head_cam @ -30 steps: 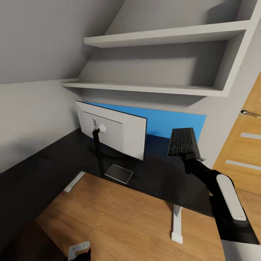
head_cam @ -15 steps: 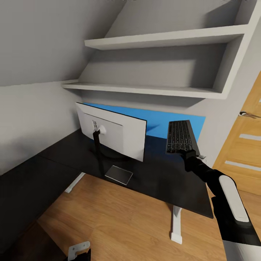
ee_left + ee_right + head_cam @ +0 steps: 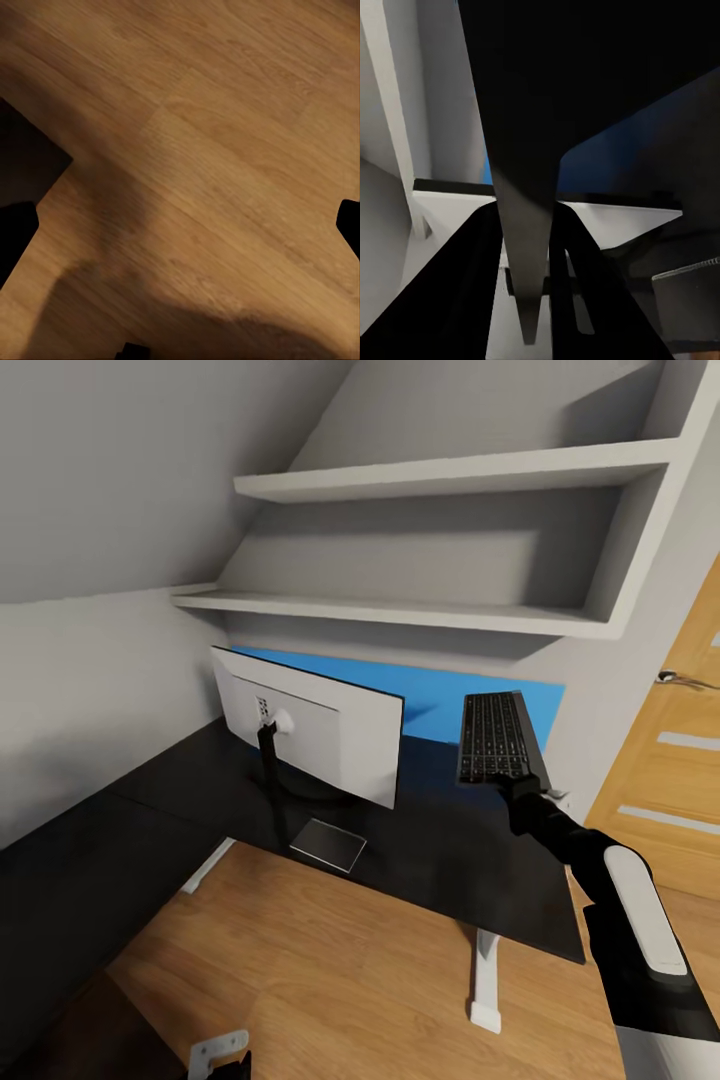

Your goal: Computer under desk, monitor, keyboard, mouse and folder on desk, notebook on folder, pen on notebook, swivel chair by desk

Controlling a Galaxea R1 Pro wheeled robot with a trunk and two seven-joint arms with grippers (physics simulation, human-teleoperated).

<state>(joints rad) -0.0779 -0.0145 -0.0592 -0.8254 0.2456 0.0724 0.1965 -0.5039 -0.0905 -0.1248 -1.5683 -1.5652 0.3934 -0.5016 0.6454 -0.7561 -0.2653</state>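
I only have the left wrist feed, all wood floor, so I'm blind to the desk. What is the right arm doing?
Observer: The right gripper holds the keyboard by its near end, tilted up above the desk.
Operator: Is the monitor up there?
Observer: Yes, the monitor stands on the desk, left of the keyboard, its back toward the robot.
Operator: What's behind the desk?
Observer: A blue panel, with white shelves above it.

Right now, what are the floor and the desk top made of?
The light brown plank floor looks like wood or laminate: grain lines and board seams show. The flat black desk top looks like matte painted board; it gives no shine, so I can't be sure.
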